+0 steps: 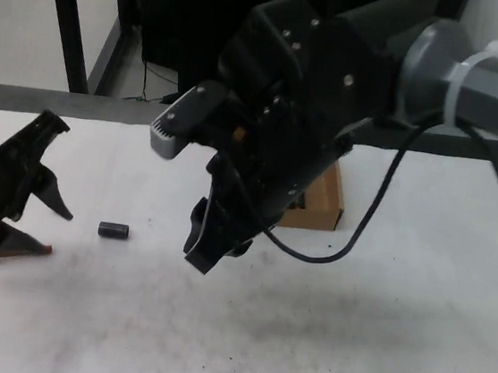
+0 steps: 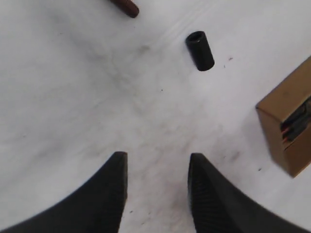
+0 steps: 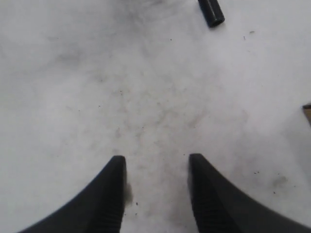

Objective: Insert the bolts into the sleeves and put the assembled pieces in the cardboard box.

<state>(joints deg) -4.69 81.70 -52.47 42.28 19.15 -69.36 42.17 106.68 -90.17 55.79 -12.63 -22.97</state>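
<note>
A short black sleeve (image 1: 113, 230) lies on its side on the white bench, seen hollow-ended in the left wrist view (image 2: 200, 50) and at the edge of the right wrist view (image 3: 211, 11). A reddish-brown bolt (image 1: 14, 254) lies at the far left, its tip showing in the left wrist view (image 2: 125, 7). My left gripper (image 1: 47, 222) (image 2: 158, 187) stands open well above the bench, off to one side of the bolt, holding nothing. My right gripper (image 1: 211, 245) (image 3: 156, 189) hangs open and empty over bare bench, to the right of the sleeve. The cardboard box (image 1: 319, 203) (image 2: 289, 116) sits behind the right arm, partly hidden by it.
The right arm's black cable (image 1: 359, 244) droops over the bench beside the box. A dark rail (image 1: 78, 104) marks the bench's far edge. Open white surface lies in front and to the right.
</note>
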